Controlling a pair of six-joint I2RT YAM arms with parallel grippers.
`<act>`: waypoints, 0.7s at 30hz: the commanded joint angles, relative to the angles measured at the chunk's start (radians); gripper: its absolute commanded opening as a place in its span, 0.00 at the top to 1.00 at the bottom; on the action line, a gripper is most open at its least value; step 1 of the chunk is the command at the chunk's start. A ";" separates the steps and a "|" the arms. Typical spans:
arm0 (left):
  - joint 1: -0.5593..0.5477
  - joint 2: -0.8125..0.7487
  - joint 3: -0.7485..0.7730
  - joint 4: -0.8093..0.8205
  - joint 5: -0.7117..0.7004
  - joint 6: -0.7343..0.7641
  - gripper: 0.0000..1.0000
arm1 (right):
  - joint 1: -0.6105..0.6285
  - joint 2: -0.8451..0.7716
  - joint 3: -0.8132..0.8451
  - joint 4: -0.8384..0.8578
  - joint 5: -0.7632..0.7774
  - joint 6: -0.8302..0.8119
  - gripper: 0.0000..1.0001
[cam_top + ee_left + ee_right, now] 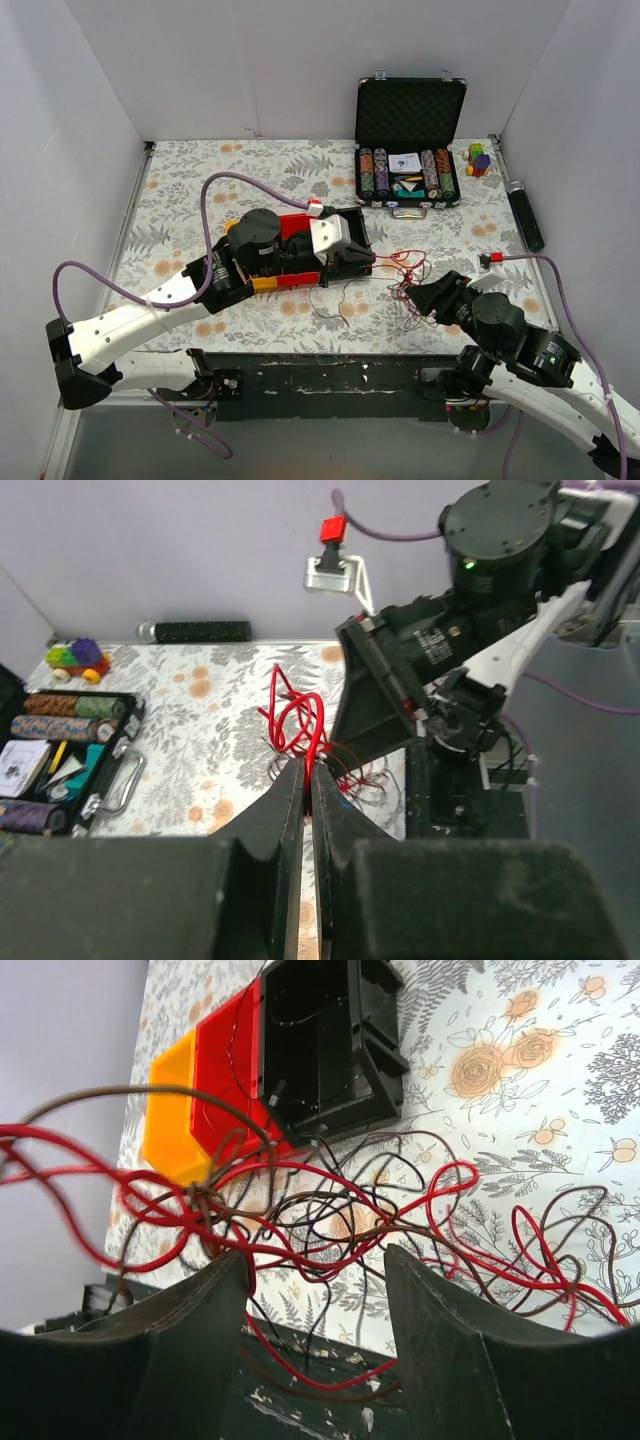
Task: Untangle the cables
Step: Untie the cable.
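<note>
Floral-patterned surface [250, 170]. Back, right of centre: open black case [410, 105], colourful toy [479, 160] just beside it. Right edge: black cylinder [526, 215]. Centre-left: nested black, red, orange bins [225, 1070]. Front centre: cables [298, 723], some strands trailing on surface.
</note>
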 commanded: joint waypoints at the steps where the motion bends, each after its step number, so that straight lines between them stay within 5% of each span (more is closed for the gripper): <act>1: 0.004 -0.029 -0.056 0.050 -0.152 0.101 1.00 | 0.000 -0.003 0.027 0.073 -0.105 -0.137 0.34; 5: 0.005 -0.031 -0.134 -0.007 -0.212 0.154 1.00 | 0.000 -0.009 0.065 0.089 -0.177 -0.199 0.26; 9: 0.005 -0.046 -0.215 0.019 -0.108 0.103 1.00 | 0.000 0.003 0.095 0.113 -0.159 -0.225 0.26; 21: 0.007 0.041 -0.037 0.076 -0.193 -0.020 1.00 | 0.000 0.189 -0.073 0.287 -0.244 -0.268 0.16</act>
